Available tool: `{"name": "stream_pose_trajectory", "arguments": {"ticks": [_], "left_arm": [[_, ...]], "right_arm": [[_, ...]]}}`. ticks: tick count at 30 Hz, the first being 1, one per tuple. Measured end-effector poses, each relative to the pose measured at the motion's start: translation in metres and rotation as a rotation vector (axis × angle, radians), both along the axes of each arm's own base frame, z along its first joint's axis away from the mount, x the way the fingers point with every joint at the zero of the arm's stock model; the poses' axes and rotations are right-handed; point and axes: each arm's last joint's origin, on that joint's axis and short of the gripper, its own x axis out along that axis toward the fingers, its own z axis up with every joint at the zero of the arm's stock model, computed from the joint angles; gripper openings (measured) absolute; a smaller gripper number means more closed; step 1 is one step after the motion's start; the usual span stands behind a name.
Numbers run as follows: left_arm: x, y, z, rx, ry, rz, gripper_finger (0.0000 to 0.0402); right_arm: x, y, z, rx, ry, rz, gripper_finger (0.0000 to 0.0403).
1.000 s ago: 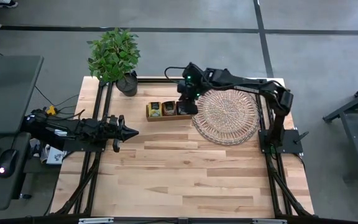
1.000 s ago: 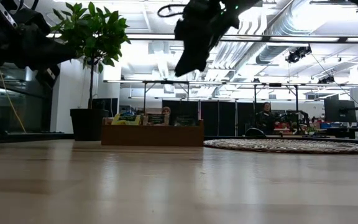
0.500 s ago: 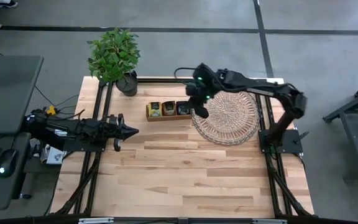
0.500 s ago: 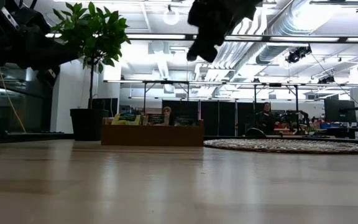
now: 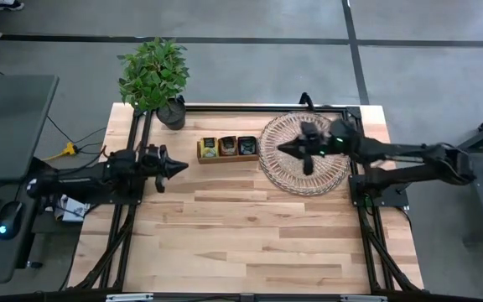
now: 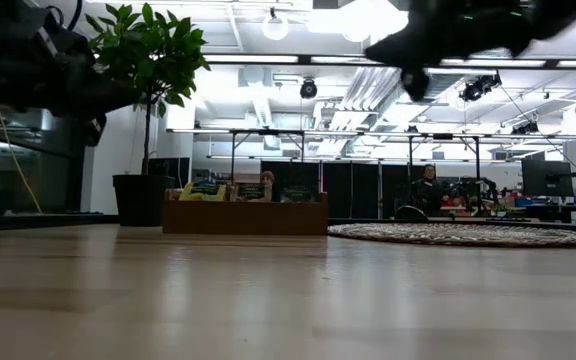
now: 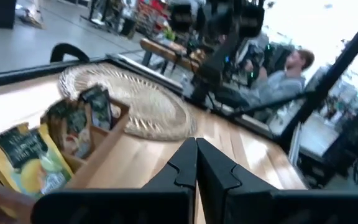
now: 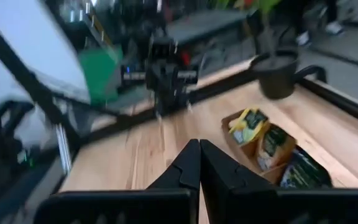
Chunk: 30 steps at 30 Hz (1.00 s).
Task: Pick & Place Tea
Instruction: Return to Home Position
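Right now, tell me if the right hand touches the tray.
Apart. The low view shows the right hand high up, with open room visible between it and the tray lying flat on the table.

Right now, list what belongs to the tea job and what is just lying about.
Job: tea sachets standing in the wooden box; wicker tray; right gripper, shut, above the tray; left gripper, shut, left of the box.
Lying about: potted plant; computer mouse off the table.
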Motion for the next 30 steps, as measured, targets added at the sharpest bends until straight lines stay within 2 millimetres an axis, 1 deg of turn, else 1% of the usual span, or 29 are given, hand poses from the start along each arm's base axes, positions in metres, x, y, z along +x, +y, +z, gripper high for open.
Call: {"name": "stream_pose_trajectory", "arguments": {"ticks": [4,7,10,14,16,21,27,30], "left_arm": [[-0.001,0.006,0.003,-0.027,-0.033,0.042,0.0],[-0.001,0.009,0.003,-0.03,-0.037,0.064,0.0001],[-0.002,0.009,0.003,-0.03,-0.034,0.073,0.0001],[-0.002,0.009,0.003,-0.03,-0.035,0.07,0.0001],[-0.002,0.009,0.003,-0.03,-0.034,0.07,0.0001],[-0.002,0.009,0.003,-0.031,-0.034,0.07,0.0001],[-0.002,0.009,0.003,-0.031,-0.034,0.071,0.0001],[-0.002,0.009,0.003,-0.031,-0.034,0.071,0.0001]], "right_arm": [[-0.036,0.01,-0.021,0.052,-0.1,-0.07,0.0],[-0.059,0.016,-0.029,0.075,-0.17,-0.106,0.0],[-0.076,0.022,-0.037,0.094,-0.222,-0.139,0.0],[-0.093,0.03,-0.046,0.113,-0.307,-0.178,0.0],[-0.099,0.035,-0.05,0.124,-0.337,-0.176,0.0],[-0.106,0.046,-0.049,0.117,-0.371,-0.149,0.0],[-0.106,0.057,-0.057,0.09,-0.285,-0.119,0.0],[-0.106,0.06,-0.057,0.058,-0.281,-0.116,0.0]]}}
